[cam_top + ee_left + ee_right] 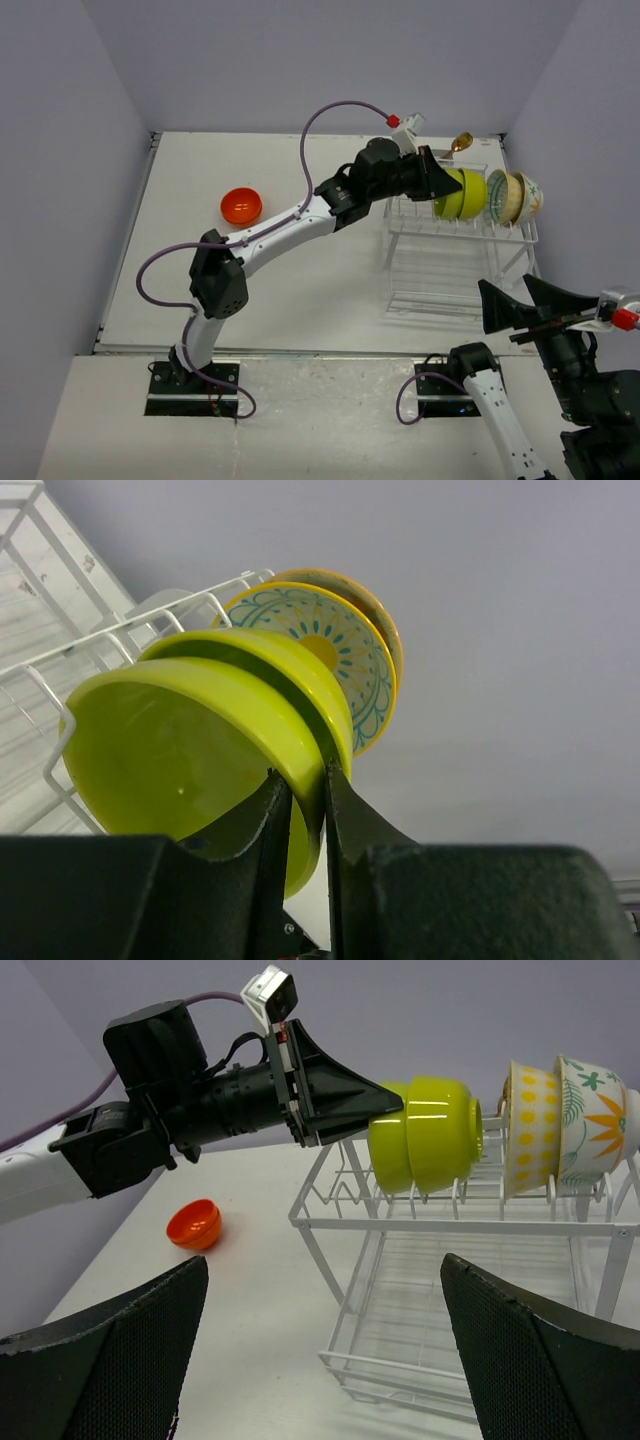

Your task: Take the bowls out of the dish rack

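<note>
Left gripper (300, 802) is closed down narrow on the rim of the near lime-green bowl (170, 750). One finger is set inside the bowl. The other is outside its wall, wedged in the gap to the second lime-green bowl (300, 670). The rim is pinched between the two.

Both green bowls are stood on edge near the middle of the upper tier of the dish rack (460, 236). One is nested partly into the other, with mouths turned toward the left arm. Whether the gripped bowl is lifted clear of the wires cannot be told.

At the right end of the same tier, two cream bowls are stood on edge and pressed together: the yellow-dotted bowl (530, 1125) and the floral bowl (598, 1120). A small gap is left between them and the green pair.

The orange-red bowl (241, 205) is found on the table (300, 300), well apart from the rack, on its left side. A gold spoon (461, 142) is seen at the rack's far edge, just behind the left gripper.

Right gripper (322, 1260) is spread to full width with nothing between the jaws. It is held near the rack's near right corner and pointed at the rack.
</note>
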`<action>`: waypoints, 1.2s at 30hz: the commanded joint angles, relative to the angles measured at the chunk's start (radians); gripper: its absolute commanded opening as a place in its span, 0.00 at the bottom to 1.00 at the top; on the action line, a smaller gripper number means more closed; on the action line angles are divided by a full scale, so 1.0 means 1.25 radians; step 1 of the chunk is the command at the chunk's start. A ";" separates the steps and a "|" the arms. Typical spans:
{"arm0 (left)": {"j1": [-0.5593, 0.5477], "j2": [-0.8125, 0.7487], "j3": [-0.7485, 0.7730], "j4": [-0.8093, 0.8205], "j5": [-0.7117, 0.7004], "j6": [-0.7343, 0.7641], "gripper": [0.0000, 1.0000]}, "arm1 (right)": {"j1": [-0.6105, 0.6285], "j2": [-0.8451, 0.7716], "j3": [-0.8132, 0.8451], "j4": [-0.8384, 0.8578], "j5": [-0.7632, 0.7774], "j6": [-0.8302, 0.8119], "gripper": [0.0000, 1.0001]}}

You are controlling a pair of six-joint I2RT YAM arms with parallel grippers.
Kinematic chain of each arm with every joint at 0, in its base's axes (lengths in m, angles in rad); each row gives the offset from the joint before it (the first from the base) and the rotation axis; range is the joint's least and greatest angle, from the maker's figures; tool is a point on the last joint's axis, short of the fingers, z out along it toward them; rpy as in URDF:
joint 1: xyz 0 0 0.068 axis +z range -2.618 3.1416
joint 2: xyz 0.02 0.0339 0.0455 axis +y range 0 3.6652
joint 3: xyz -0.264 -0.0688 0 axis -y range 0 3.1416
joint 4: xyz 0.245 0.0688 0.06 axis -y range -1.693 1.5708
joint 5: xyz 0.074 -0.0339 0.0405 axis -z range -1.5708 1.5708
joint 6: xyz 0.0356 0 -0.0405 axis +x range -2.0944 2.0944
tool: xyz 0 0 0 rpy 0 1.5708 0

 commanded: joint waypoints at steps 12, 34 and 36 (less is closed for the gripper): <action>0.010 -0.085 -0.208 0.235 0.003 -0.055 0.00 | 0.008 -0.011 -0.006 0.013 -0.003 -0.019 0.99; 0.032 -0.191 -0.420 0.596 0.037 -0.130 0.00 | 0.015 -0.006 0.004 0.010 -0.003 -0.021 0.99; 0.032 -0.194 -0.434 0.636 0.039 -0.134 0.00 | 0.015 -0.006 0.005 0.010 -0.004 -0.021 0.99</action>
